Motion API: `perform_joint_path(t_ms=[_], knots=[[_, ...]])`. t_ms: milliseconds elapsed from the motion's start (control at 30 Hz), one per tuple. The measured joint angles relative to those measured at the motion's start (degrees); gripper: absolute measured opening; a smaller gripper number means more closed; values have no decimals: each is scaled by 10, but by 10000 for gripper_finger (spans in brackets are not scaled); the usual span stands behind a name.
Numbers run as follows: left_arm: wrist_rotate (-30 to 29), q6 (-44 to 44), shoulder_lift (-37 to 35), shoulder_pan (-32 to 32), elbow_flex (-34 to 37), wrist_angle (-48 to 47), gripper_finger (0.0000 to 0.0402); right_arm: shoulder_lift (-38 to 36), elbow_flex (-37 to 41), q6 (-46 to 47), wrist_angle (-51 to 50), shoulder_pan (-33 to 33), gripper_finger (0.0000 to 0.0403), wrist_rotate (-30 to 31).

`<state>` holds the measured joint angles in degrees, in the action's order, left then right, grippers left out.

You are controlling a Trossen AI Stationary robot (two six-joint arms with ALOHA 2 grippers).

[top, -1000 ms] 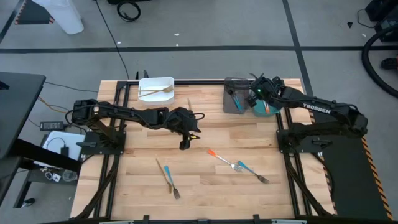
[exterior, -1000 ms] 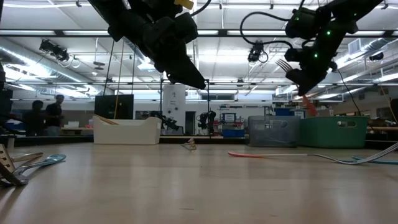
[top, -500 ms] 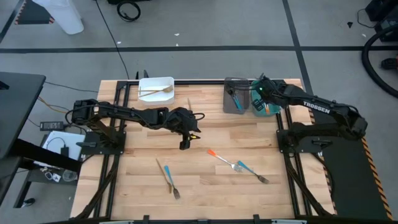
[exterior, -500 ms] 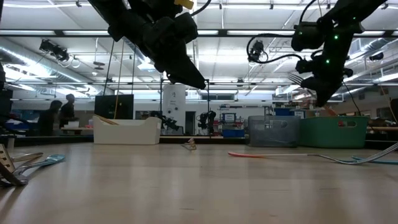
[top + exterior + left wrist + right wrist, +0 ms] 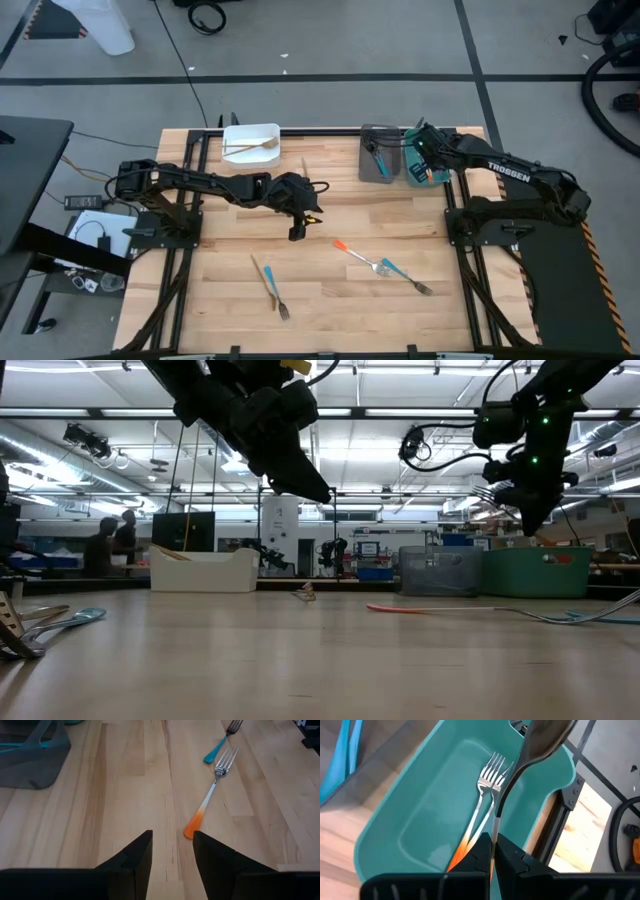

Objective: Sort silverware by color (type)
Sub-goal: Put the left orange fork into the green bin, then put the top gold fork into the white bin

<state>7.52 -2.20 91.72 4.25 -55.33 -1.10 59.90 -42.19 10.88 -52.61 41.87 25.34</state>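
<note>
Hovering over teal bin (image 5: 410, 827) — right gripper (image 5: 492, 851) clamps spoon (image 5: 530, 755).

The only readable lettering is the white word "TROSSEN", printed along the forearm link of the dark right robot arm (image 5: 512, 172) in the high view, while signs in the room behind the table in the low view are illegible.

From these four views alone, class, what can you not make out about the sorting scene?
- High view: contents of the teal plastic bin, covered by the right gripper.
- Right wrist view: handle colour of the metal spoon-shaped utensil, hidden between the dark fingers.
- Low view: silverware at the left edge, blurred and cut off.
- High view: what lies in the grey bin, too small.
</note>
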Motion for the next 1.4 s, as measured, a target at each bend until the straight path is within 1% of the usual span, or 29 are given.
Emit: perform_joint_path(t_ms=[133,267,400,500,867,933,1100,1300,1400], knots=[[0,0,0,0,0,-5,150,0,0,14,-3,0,17,-13],[0,0,0,0,0,-11,150,0,0,27,-8,0,31,-17],[0,0,0,0,0,-17,150,0,0,30,-10,0,47,-53],[0,0,0,0,0,-18,150,0,0,35,-12,0,50,-69],[0,0,0,0,0,-19,150,0,0,44,-14,0,52,-61],[0,0,0,0,0,-23,150,0,0,46,-14,0,52,-74],[14,-2,0,-7,0,-57,150,0,-1,46,-6,-4,52,-129],[18,-19,0,-21,0,-102,150,0,-1,52,27,-31,52,-134],[18,-19,0,-30,0,-118,150,0,-1,44,57,-50,51,-150]])
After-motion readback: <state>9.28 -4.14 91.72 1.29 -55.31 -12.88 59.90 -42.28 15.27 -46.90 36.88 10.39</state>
